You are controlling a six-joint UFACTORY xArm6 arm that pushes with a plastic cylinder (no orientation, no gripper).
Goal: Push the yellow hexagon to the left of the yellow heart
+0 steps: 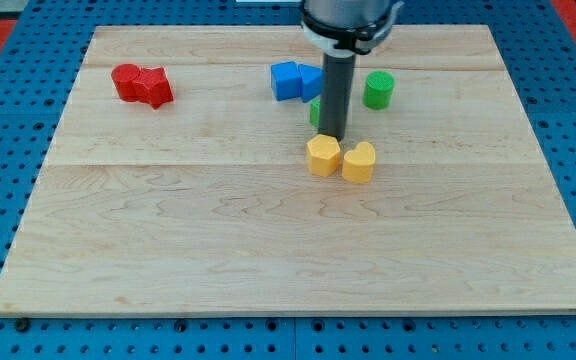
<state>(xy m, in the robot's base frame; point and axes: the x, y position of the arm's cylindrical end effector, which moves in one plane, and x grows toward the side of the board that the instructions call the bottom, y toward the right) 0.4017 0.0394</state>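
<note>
The yellow hexagon [322,155] lies near the board's middle, touching the left side of the yellow heart [359,162]. My tip [333,136] stands just above the two yellow blocks, at the hexagon's upper right edge. The rod rises from there to the view's top and hides most of a green block [315,111] behind it.
Two blue blocks [295,80] sit together left of the rod. A green cylinder [378,90] stands to the rod's right. Two red blocks [142,84] lie at the upper left. The wooden board [268,250] rests on a blue pegboard.
</note>
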